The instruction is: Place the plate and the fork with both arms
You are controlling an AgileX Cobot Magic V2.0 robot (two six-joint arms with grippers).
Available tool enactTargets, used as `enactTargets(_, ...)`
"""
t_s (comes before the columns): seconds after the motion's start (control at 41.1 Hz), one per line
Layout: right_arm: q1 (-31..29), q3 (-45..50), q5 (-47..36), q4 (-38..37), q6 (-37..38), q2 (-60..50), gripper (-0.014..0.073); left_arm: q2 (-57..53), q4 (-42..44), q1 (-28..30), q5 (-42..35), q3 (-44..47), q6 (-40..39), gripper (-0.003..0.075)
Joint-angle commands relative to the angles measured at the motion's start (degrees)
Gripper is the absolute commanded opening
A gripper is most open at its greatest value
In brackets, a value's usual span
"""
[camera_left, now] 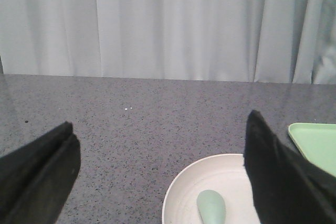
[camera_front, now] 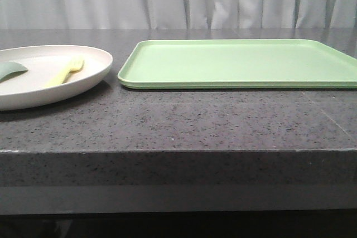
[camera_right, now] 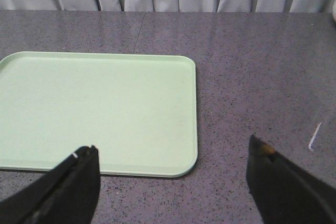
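The cream plate (camera_front: 83,59) lies at the left of the dark counter. On it rest the pale yellow fork (camera_front: 66,72) and a grey-green utensil piece (camera_front: 10,71). In the left wrist view the plate (camera_left: 184,192) shows below my left gripper (camera_left: 160,142), which is open and empty above the counter; the grey-green piece (camera_left: 211,207) lies on it, and the fork is hidden there. My right gripper (camera_right: 173,163) is open and empty over the near right corner of the green tray (camera_right: 94,108). Neither gripper shows in the front view.
A flat light green tray (camera_front: 240,62) lies right of the plate, a small gap between them. Grey curtains hang behind the counter. The counter's front edge (camera_front: 178,151) runs across the front view. A small white mark (camera_right: 314,136) lies on the stone right of the tray.
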Motion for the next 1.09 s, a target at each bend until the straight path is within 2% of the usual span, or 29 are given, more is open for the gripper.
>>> enactTargets(0.0,-0.1,-2.2,-4.6,-0.1,-0.2,0.4,0.0601,0.5,-0.2,0.1,-5.8,-2.0,-0.6,0.061)
enactTargets(0.146,-0.1,-2.2,-4.7,-0.1,-0.2,0.4,0.0601,3.5,-0.3,0.1,-3.7,-4.2,-0.6,0.0607)
enactTargets(0.413,-0.1,-2.2,-5.0,-0.1,-0.2,0.4,0.0601,20.3,-0.3,0.1,18.2,-19.4,-0.6,0.0594)
enactTargets(0.754,-0.1,-2.2,-4.5,-0.1,-0.2,0.4,0.0601,39.6,-0.3,0.1,36.2,-35.9,-0.6,0.0527)
enactTargets(1.07,-0.1,-2.2,-4.4,-0.1,-0.2,0.4,0.0601,53.8,-0.9,0.1,51.6,-45.8,-0.6,0.0524)
